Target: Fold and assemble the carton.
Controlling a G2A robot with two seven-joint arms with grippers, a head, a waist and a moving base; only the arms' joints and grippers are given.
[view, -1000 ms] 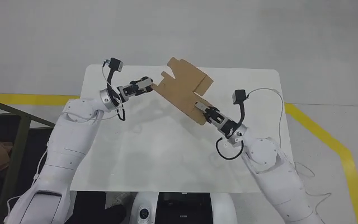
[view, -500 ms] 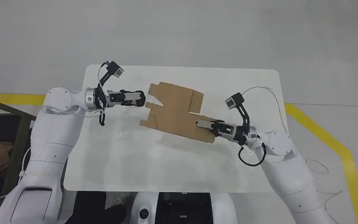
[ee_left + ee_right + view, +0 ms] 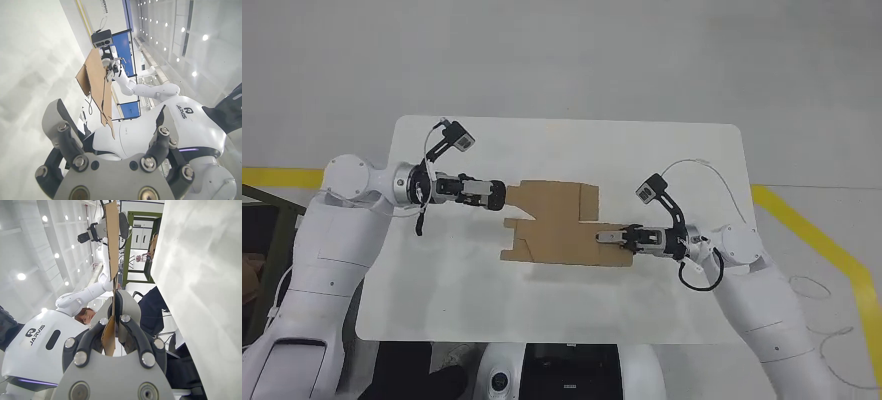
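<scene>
Brown cardboard carton (image 3: 560, 222), still a flat blank, hangs above the middle of the table (image 3: 492, 300). Half a second ago it sat slanted. Now its long edges run square with the table edge, and it has dropped slightly toward 6 o'clock. The right gripper (image 3: 604, 237) is clamped tight on the carton's edge at its 4 o'clock, with cardboard pinched between the fingers. The left gripper (image 3: 504, 195) is just off the carton's 10 o'clock corner, fingers spread wide and holding nothing. It has also slid a bit toward 6 o'clock.
</scene>
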